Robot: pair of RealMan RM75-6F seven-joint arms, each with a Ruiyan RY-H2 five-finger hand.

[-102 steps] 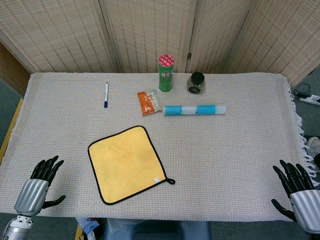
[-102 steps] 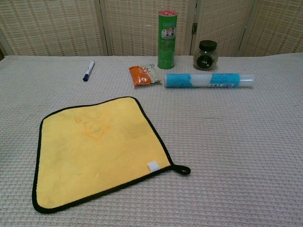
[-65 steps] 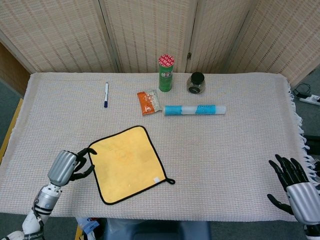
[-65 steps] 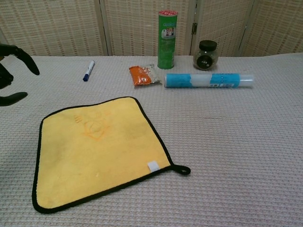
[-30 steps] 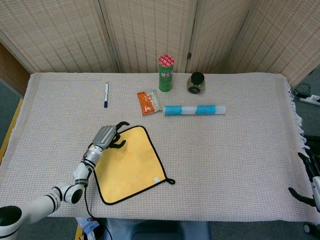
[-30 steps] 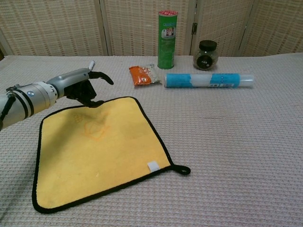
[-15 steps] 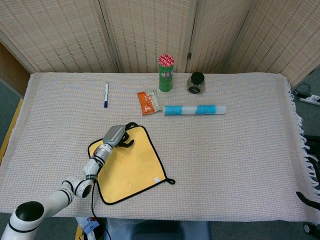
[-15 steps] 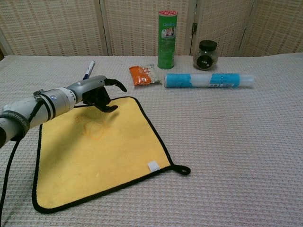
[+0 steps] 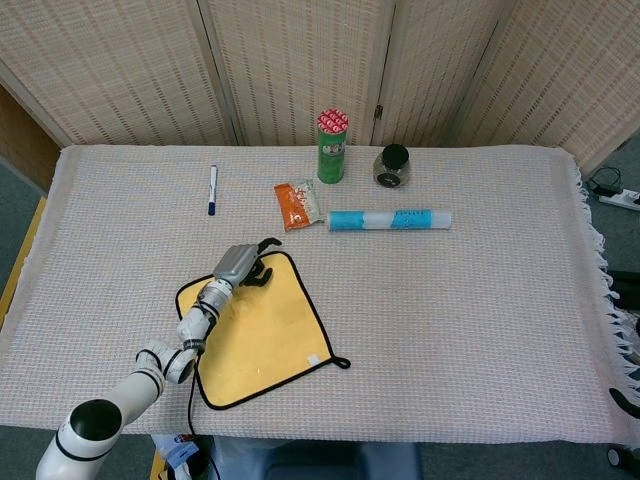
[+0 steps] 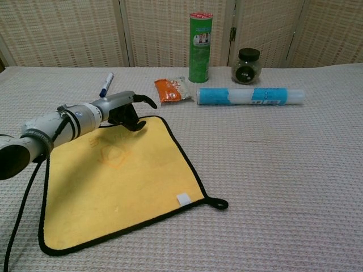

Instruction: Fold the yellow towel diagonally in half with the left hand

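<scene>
The yellow towel (image 9: 265,330) (image 10: 130,181) with black trim lies flat and unfolded on the table's near left. A hanging loop (image 10: 218,203) and a white tag (image 10: 182,198) mark its near right corner. My left hand (image 9: 246,266) (image 10: 126,111) reaches over the towel's far edge, close to the far corner, fingers apart and slightly curled, holding nothing. Whether the fingertips touch the cloth is unclear. Of my right hand only a dark sliver (image 9: 626,401) shows at the lower right edge of the head view.
Behind the towel lie an orange packet (image 9: 296,204) (image 10: 170,90) and a blue-white roll (image 9: 390,219) (image 10: 249,96). A green canister (image 9: 332,147) (image 10: 200,41) and a dark jar (image 9: 392,166) (image 10: 247,66) stand further back. A blue marker (image 9: 212,190) (image 10: 106,84) lies at far left.
My left hand came from the table's near left edge, up across the towel's left side, to its far corner. My right hand slid out of the head view at the lower right.
</scene>
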